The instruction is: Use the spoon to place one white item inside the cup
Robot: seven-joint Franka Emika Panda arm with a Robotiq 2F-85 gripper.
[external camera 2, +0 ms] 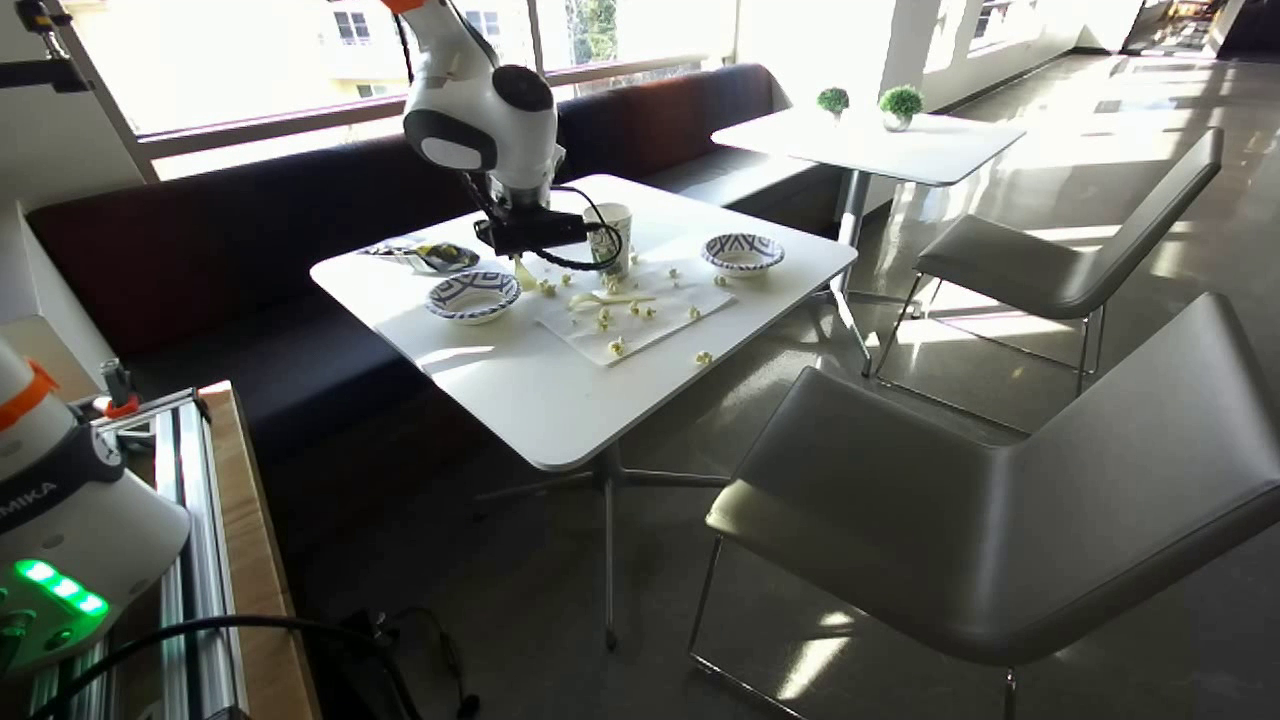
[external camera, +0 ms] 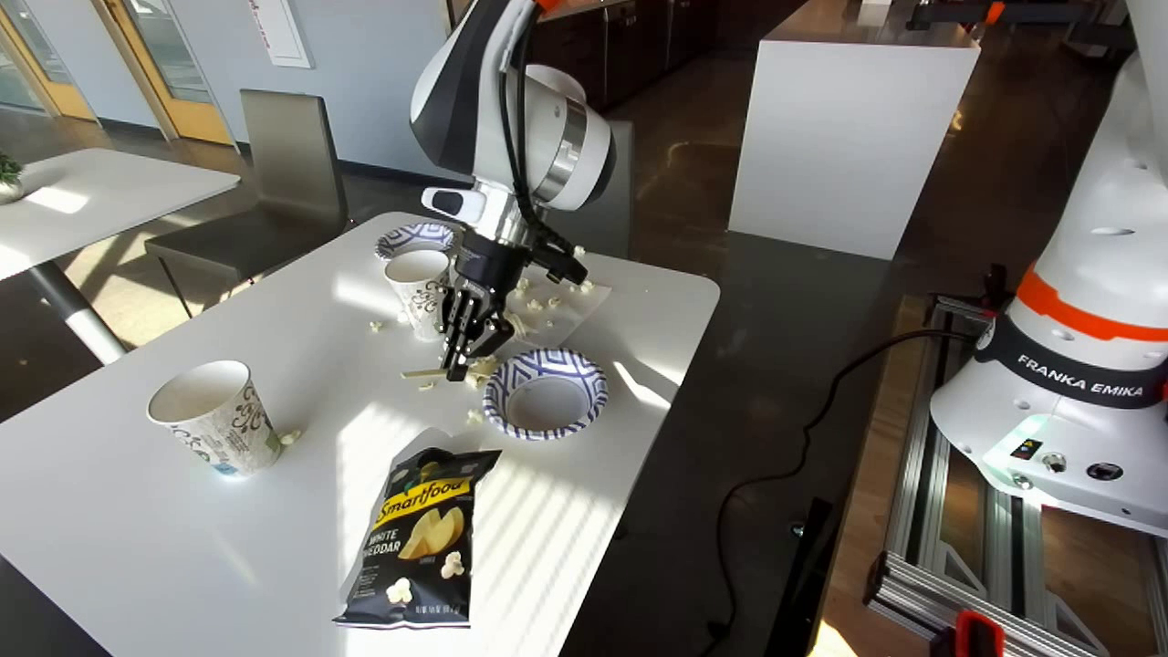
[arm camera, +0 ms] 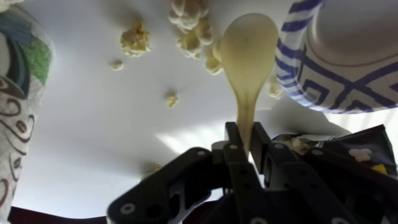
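Far left in an exterior view there's a white paper cup with a brown swirly print (external camera: 219, 424) on the plain white table (external camera: 228, 547), with a small cream-white puff of popcorn (external camera: 290, 438) right by its base. Further along is a second, matching white paper cup (external camera: 424, 297). No clue which one's the target, and I can't see the bottom of either, so can't swear nothing's in there yet. Then the wrist view has pale popcorn pieces (arm camera: 190, 42) scattered about, most likely the "white item". Just right of those, the jaws are clamped on the handle of a cream, plastic-looking spoon (arm camera: 248, 49), so grabbing the tool is done. Its scoop end shows no popcorn on the side I can see, so I'd guess scooping, carrying and dumping are all left. Rightmost, near the spoon: a round blue-and-white patterned paper bowl (arm camera: 354, 85).
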